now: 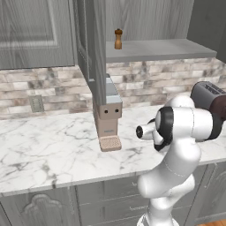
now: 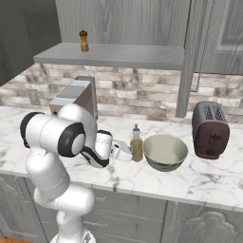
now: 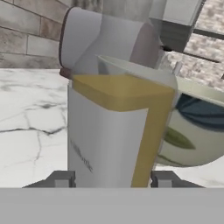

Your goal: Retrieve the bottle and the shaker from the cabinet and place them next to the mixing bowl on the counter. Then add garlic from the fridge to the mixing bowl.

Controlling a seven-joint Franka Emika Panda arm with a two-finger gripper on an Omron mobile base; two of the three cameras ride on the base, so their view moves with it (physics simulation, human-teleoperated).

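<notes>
The bottle [image 2: 136, 147], clear glass with yellowish liquid, stands upright on the marble counter, just left of the pale olive mixing bowl [image 2: 166, 152]. My gripper [image 2: 124, 153] reaches it from the left. In the hand view the bottle [image 3: 109, 131] sits between my fingertips [image 3: 61, 179], which press against its two sides, with the mixing bowl [image 3: 192, 131] right behind it. The brown shaker [image 1: 118, 39] [image 2: 84, 41] stands alone on the open cabinet's grey shelf [image 2: 118, 56]. The garlic and the fridge are out of view.
A dark red toaster [image 2: 210, 130] stands right of the bowl. A grey coffee machine [image 1: 107, 119] sits against the tiled back wall, left of my arm. An open cabinet door [image 1: 90, 48] hangs above the counter.
</notes>
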